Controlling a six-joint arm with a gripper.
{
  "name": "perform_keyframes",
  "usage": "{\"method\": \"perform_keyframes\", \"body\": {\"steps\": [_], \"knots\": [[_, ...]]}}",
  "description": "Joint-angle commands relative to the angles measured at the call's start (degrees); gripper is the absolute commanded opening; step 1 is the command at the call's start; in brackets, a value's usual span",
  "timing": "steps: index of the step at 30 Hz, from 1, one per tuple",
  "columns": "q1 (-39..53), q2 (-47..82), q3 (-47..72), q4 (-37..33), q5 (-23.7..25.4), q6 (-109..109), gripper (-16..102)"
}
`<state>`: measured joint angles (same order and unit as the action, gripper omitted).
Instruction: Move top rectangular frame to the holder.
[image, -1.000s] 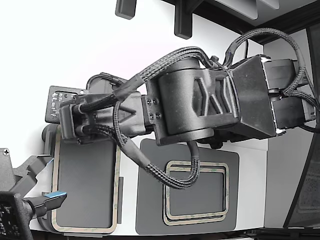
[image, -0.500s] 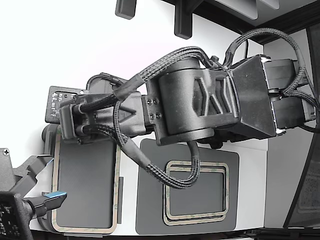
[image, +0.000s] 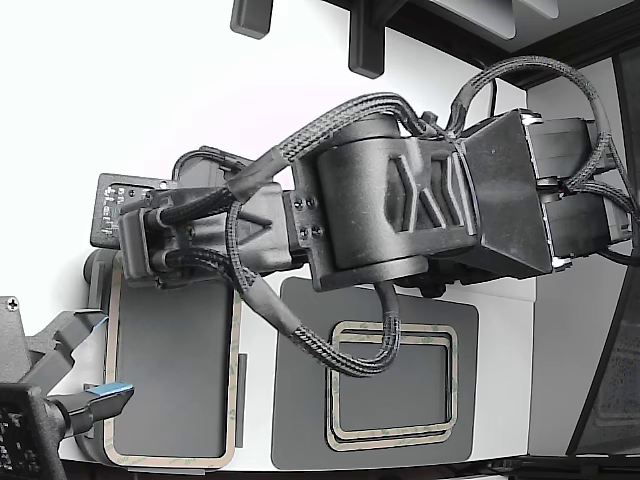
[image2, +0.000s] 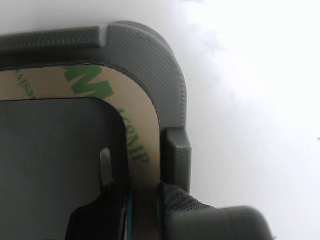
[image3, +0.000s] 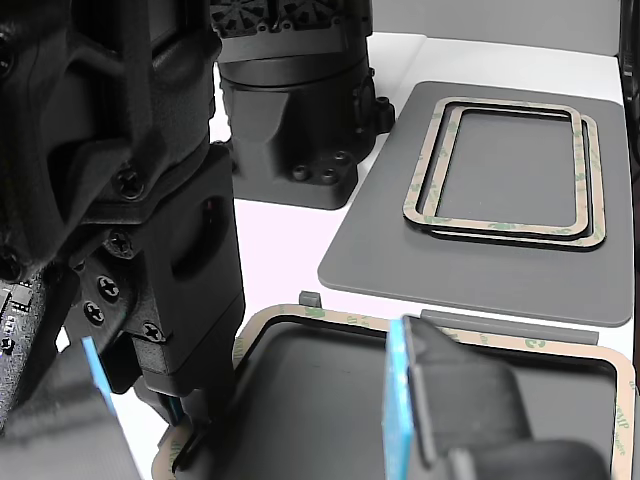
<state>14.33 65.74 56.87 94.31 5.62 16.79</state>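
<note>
Frame (image: 172, 462), thin, tan with green print and rounded corners, lies flat on the holder (image: 97, 275) at the exterior view's left. Gripper (image2: 142, 200) jaws are clamped on its edge. The wrist view shows the holder's raised tab beside the frame corner. Other frames (image: 392, 432) lie stacked on the pad (image: 300, 420) to the right.
</note>
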Motion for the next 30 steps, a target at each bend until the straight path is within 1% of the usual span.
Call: {"method": "perform_keyframes", "body": {"steps": [1,9,10,12,15,18,19,20,21,22,23,30], "knots": [[-0.7,1.23,-0.97,0.53,0.09,0.0,-11],[-0.7,1.23,-1.05,0.53,0.35,-0.09,-11],[-0.7,1.23,-1.05,0.53,0.35,-0.18,-10],[-0.62,1.32,-1.05,0.53,0.26,-0.26,-5],[-0.62,1.32,-1.23,0.53,-0.35,-1.05,13],[-0.53,1.41,-1.58,0.53,-1.05,-1.93,40],[-0.53,1.41,-1.67,0.53,-1.41,-2.2,53],[-0.53,1.41,-1.76,0.53,-1.58,-2.55,70],[-0.53,1.58,-1.76,0.53,-1.58,-2.81,80],[-0.44,1.85,-1.41,0.53,-1.58,-2.81,93],[-0.44,2.11,-1.14,0.53,-1.49,-2.72,100],[-0.7,2.99,-1.05,0.53,-0.79,-2.72,100]]}}
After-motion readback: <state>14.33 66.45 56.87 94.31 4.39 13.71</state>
